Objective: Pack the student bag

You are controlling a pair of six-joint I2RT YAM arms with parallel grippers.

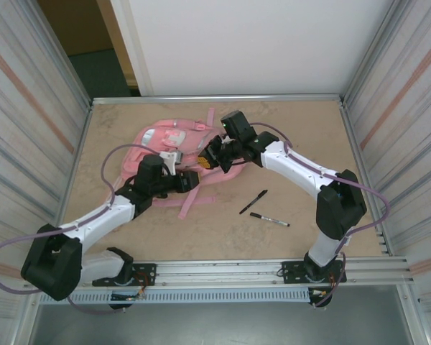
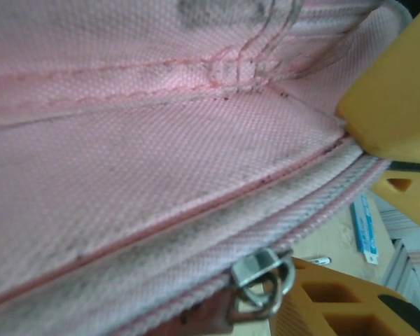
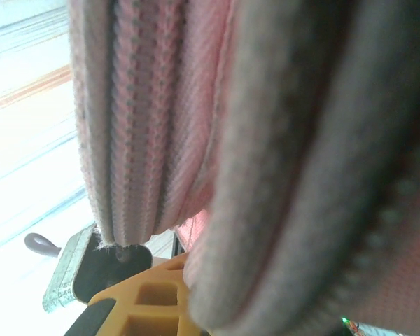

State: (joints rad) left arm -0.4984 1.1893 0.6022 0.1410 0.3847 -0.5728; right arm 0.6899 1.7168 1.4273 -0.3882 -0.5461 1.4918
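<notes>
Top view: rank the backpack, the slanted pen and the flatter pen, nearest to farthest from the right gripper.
1. The backpack: directly under the right gripper, which pinches it.
2. The slanted pen: lying to its right.
3. The flatter pen: just past the slanted one, toward the near edge.

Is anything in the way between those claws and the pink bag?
Nothing visible. The left end effector and right end effector are both right against the student bag; the two pens lie off to the side.
</notes>
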